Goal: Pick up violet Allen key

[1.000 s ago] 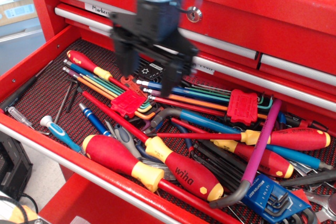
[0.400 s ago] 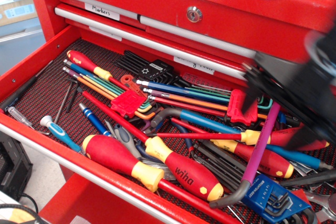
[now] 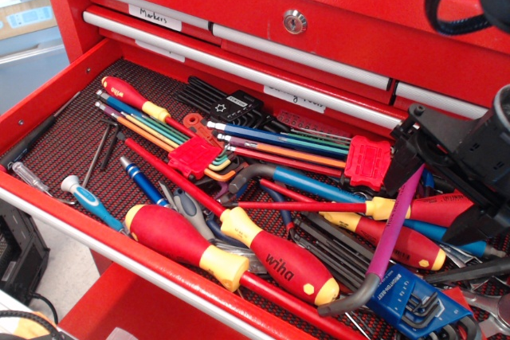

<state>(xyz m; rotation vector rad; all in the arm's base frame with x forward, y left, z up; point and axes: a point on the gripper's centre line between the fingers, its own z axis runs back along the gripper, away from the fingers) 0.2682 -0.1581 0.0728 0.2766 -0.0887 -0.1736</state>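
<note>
The violet Allen key (image 3: 390, 232) lies slantwise in the right part of the open red drawer (image 3: 48, 129). Its magenta-violet shaft runs from upper right down to a dark grey bent end (image 3: 344, 304) near the drawer front. It rests on top of red-and-yellow screwdrivers. My black gripper (image 3: 437, 189) is at the right edge, low over the key's upper end. Its jaws stand apart, one finger (image 3: 401, 153) left of the shaft and the other (image 3: 476, 227) to the right. It holds nothing; the shaft's top tip lies between the fingers.
Large red-yellow screwdrivers (image 3: 271, 256) fill the drawer front. Rainbow hex key sets with red holders (image 3: 191, 155) (image 3: 368, 161) lie in the middle. A blue holder of dark hex keys (image 3: 414, 296) sits by the key's bent end. Closed drawers (image 3: 295, 21) rise behind.
My gripper has swept from above the drawer's left-middle across to the right and come down over the violet key's upper end. The tools have not moved.
</note>
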